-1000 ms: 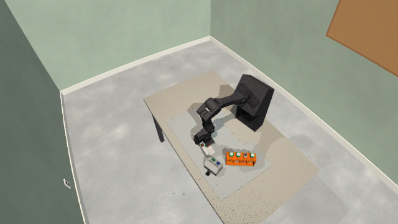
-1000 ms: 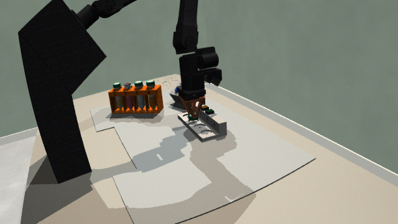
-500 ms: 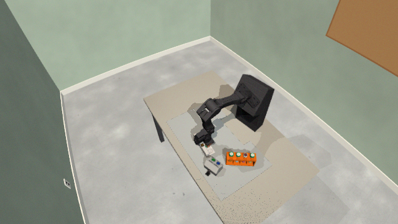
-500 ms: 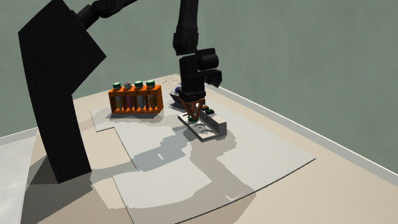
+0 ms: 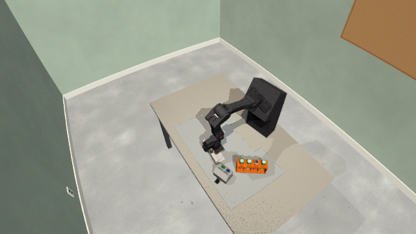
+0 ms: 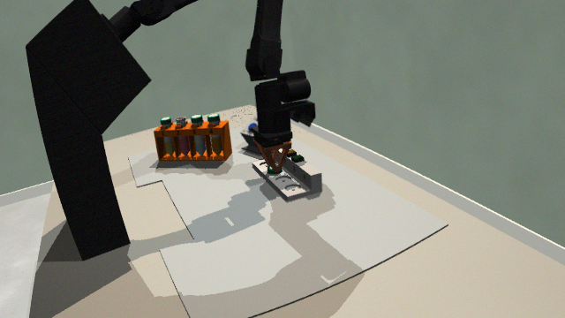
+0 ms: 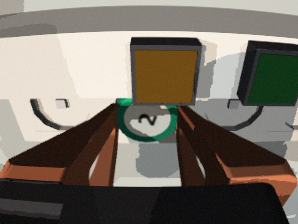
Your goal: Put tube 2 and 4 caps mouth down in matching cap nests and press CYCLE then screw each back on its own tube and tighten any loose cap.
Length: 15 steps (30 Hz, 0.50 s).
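My gripper (image 7: 147, 112) is shut on a green cap (image 7: 148, 120) whose white dot reads 2. It holds the cap mouth down, low over the cap tray (image 6: 287, 178), straight in front of the amber lamp (image 7: 165, 71). An empty nest ring shows on either side of it. I cannot tell whether the cap touches the nest floor. In the exterior view the gripper (image 6: 274, 167) stands upright over the tray. The orange decapping station (image 6: 192, 139) holds four tubes. The second tube from the left (image 6: 180, 120) has no cap. The other three carry green caps.
The green lamp (image 7: 269, 72) and the amber lamp both look dull. The small key desk (image 5: 223, 173) with the blue key (image 5: 228, 169) and the green key (image 5: 223, 167) lies beyond the tray. The arm's black base block (image 6: 84, 132) stands at the left.
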Each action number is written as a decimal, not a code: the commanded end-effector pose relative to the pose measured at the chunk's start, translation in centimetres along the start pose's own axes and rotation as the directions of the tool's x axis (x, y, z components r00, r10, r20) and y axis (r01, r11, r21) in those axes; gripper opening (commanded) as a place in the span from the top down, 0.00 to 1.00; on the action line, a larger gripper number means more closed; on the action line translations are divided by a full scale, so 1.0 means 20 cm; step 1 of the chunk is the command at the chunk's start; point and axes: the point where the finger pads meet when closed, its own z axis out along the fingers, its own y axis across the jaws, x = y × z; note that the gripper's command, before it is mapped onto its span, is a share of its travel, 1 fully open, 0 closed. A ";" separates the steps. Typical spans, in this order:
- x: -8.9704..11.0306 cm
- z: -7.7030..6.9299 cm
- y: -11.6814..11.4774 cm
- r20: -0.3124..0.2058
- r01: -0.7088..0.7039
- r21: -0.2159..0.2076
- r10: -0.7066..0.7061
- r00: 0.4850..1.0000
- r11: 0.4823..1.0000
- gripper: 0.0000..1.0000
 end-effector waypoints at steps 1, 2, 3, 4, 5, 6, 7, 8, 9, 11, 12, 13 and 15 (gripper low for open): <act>-0.02 -0.01 0.00 0.009 0.000 0.003 0.000 1.000 1.000 1.00; -0.02 -0.01 0.00 0.009 0.000 0.003 0.000 1.000 1.000 0.53; -0.02 -0.01 0.00 0.009 0.000 0.003 0.000 1.000 1.000 0.53; -0.02 -0.01 0.00 0.009 0.000 0.003 0.000 1.000 1.000 0.53; -0.02 -0.01 0.00 0.009 0.000 0.003 0.000 1.000 1.000 0.53; -0.02 -0.01 0.00 0.009 0.000 0.003 0.000 1.000 1.000 0.53; -0.02 -0.01 0.00 0.009 0.000 0.003 0.000 1.000 1.000 0.53; -0.02 -0.01 0.00 0.009 0.000 0.003 0.000 1.000 1.000 0.53; -0.02 -0.01 0.00 0.009 0.000 0.003 0.000 1.000 1.000 0.53; -0.02 -0.01 0.00 0.009 0.000 0.003 0.000 1.000 1.000 0.53; -0.02 -0.01 0.00 0.009 0.000 0.003 0.000 1.000 1.000 0.53; -0.02 -0.01 0.00 0.009 0.000 0.003 0.000 1.000 1.000 0.53; -0.02 -0.01 0.00 0.009 0.000 0.003 0.000 1.000 1.000 0.53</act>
